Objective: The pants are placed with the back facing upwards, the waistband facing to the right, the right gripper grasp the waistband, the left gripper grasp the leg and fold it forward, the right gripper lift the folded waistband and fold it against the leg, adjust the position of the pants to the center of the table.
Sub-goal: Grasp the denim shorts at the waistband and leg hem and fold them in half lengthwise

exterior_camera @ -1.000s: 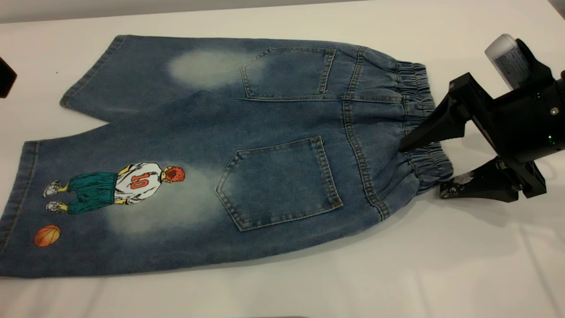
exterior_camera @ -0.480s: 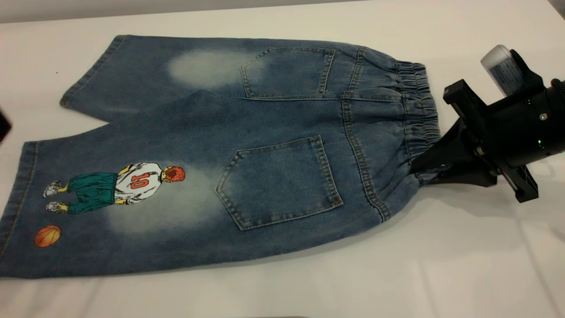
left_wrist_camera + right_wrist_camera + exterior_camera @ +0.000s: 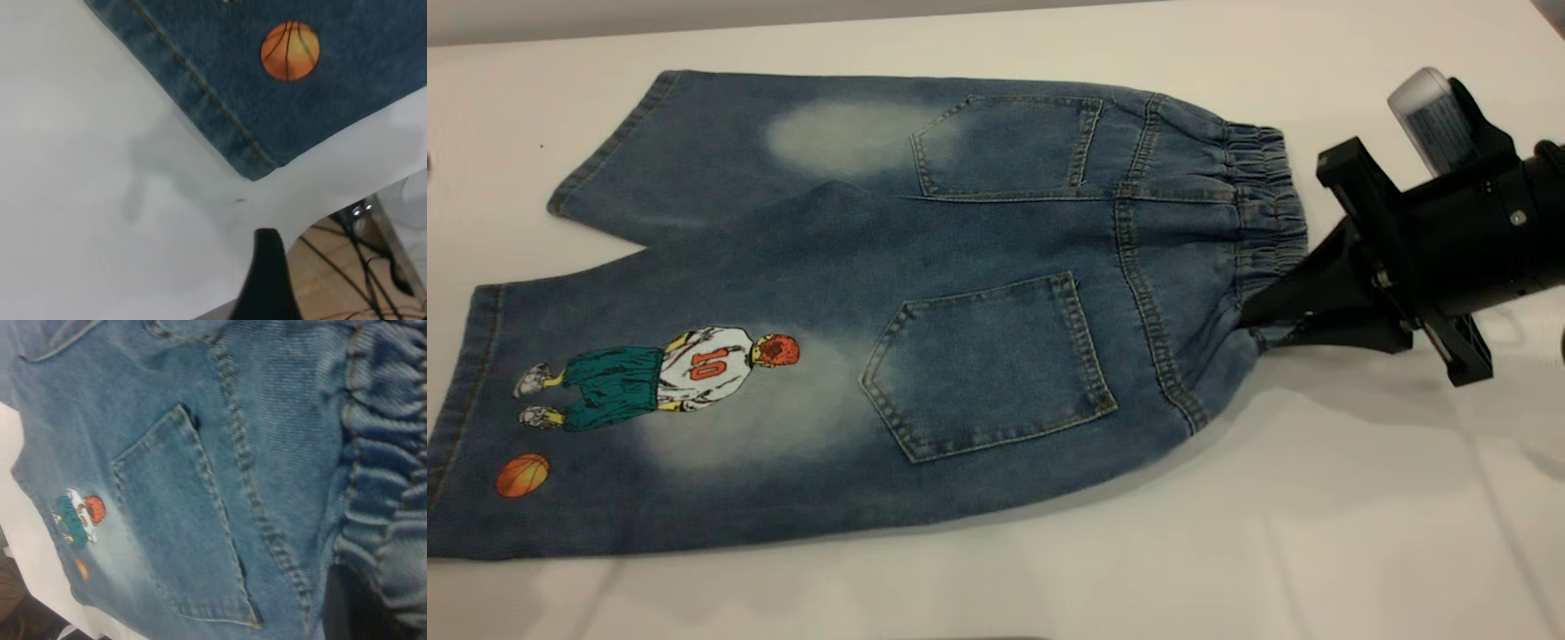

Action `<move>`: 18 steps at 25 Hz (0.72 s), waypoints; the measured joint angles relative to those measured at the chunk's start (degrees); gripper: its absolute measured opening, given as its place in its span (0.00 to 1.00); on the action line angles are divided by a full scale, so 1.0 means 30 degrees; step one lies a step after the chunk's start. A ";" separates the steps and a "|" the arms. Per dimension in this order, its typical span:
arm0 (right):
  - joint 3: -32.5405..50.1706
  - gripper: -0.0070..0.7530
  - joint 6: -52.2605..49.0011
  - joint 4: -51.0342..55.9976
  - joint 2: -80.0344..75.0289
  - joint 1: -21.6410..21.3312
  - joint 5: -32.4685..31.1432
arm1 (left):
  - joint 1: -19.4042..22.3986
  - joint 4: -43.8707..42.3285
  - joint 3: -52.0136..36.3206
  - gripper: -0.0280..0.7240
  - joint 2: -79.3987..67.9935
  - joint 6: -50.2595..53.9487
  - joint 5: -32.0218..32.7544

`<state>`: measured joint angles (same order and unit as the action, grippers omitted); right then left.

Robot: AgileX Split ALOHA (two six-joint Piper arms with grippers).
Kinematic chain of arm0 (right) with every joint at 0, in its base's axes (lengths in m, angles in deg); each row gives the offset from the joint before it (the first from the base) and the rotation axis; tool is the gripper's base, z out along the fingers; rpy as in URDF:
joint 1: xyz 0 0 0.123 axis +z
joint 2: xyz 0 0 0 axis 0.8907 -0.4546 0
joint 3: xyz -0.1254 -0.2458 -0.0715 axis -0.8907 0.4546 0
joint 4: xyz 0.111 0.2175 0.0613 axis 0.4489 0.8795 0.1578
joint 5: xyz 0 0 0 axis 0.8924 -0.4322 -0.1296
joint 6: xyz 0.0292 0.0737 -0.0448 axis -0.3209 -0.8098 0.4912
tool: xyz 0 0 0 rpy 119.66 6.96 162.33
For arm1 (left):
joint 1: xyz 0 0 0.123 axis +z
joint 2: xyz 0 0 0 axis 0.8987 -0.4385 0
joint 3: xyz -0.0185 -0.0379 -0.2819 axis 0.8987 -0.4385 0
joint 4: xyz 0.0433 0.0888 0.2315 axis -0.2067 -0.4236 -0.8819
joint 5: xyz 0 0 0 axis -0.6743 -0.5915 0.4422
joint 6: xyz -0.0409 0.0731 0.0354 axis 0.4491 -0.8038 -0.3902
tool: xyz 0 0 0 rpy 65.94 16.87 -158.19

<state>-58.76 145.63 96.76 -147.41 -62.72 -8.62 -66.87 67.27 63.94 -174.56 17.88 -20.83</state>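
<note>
I see the table (image 3: 1316, 551) first, wide and pale, and on it the pants (image 3: 854, 293) lie flat with the back pockets up, the legs toward my left and the waistband (image 3: 1267, 213) toward my right. The pants are a bit left of the middle of the table.

What has changed in the last second: the right gripper (image 3: 1258, 324) was open around the near end of the waistband, one finger above and one below, and now its fingers are closed on this band. The cloth there is bunched and the near corner is pulled a little up and inward, so I judge the first grasp is made and the pick-up of the waistband is beginning. The fold is not yet started.

The right arm comes from the right edge, low and nearly flat over the table, with its fingers pointing left into the band.

The left gripper (image 3: 267, 267) is out of the outside view. From its wrist camera it hangs off the corner of the printed leg, near the orange ball (image 3: 289, 51), not touching the cloth. If its fingers are open I cannot tell.
</note>
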 joint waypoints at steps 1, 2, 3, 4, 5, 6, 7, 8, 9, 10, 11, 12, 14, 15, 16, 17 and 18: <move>-0.0122 0.06 0.0005 0.0000 0.0000 -0.0016 -0.0113 | 0.0000 -0.0331 -0.0243 0.75 -0.0387 -0.0021 -0.0469; -0.0272 0.06 0.0021 0.0000 -0.0018 -0.0016 -0.0297 | 0.0000 -0.0698 -0.0434 0.75 -0.0705 -0.0021 -0.0860; -0.0415 0.06 0.0021 0.0000 -0.0023 -0.0016 -0.0507 | 0.0000 -0.1105 -0.0546 0.75 -0.1069 -0.0021 -0.1302; -0.0520 0.06 0.0021 0.0000 -0.0023 -0.0016 -0.0751 | 0.0000 -0.1435 -0.0641 0.75 -0.1427 -0.0021 -0.1683; -0.0624 0.06 0.0021 0.0000 -0.0023 -0.0016 -0.0927 | 0.0000 -0.1783 -0.0658 0.75 -0.1779 -0.0021 -0.1962; -0.0731 0.06 0.0021 -0.0024 -0.0023 -0.0016 -0.1115 | 0.0000 -0.2040 -0.0658 0.75 -0.2061 -0.0021 -0.2171; -0.0802 0.06 0.0021 0.0002 -0.0023 -0.0016 -0.1277 | 0.0000 -0.2228 -0.0658 0.75 -0.2386 -0.0005 -0.2452; -0.0830 0.06 0.0021 0.0002 -0.0023 -0.0016 -0.1349 | 0.0000 -0.2331 -0.0658 0.75 -0.2724 -0.0005 -0.2783; -0.0867 0.06 0.0021 0.0002 -0.0023 -0.0016 -0.1343 | 0.0000 -0.2347 -0.0658 0.75 -0.3023 -0.0005 -0.3187; -0.0881 0.06 0.0021 0.0002 -0.0023 -0.0016 -0.1343 | 0.0000 -0.2347 -0.0658 0.75 -0.3413 -0.0005 -0.3535; -0.0881 0.06 0.0021 0.0002 -0.0023 -0.0016 -0.1343 | 0.0000 -0.2347 -0.0658 0.75 -0.3825 -0.0005 -0.3960; -0.0881 0.07 0.0021 0.0002 -0.0023 -0.0016 -0.1343 | 0.0000 -0.2347 -0.0658 0.75 -0.4252 -0.0005 -0.4322; -0.0881 0.07 0.0021 0.0002 -0.0023 -0.0016 -0.1343 | 0.0000 -0.2367 -0.0658 0.75 -0.5051 -0.0005 -0.4851; -0.0881 0.07 0.0021 0.0002 -0.0023 -0.0016 -0.1343 | 0.0000 -0.2381 -0.0658 0.75 -0.5478 -0.0005 -0.5106; -0.0881 0.07 0.0021 0.0002 -0.0023 -0.0016 -0.1343 | 0.0000 -0.2381 -0.0658 0.75 -0.5817 -0.0005 -0.5354; -0.0881 0.07 0.0021 0.0002 -0.0023 -0.0016 -0.1343 | 0.0000 -0.2381 -0.0658 0.75 -0.6203 -0.0005 -0.5521; -0.0881 0.07 0.0021 0.0002 -0.0023 -0.0016 -0.1343 | 0.0000 -0.2381 -0.0658 0.75 -0.6571 -0.0005 -0.5753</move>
<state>-61.41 145.70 96.77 -147.48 -62.77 -12.65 -66.87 60.12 61.97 -194.28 17.87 -38.09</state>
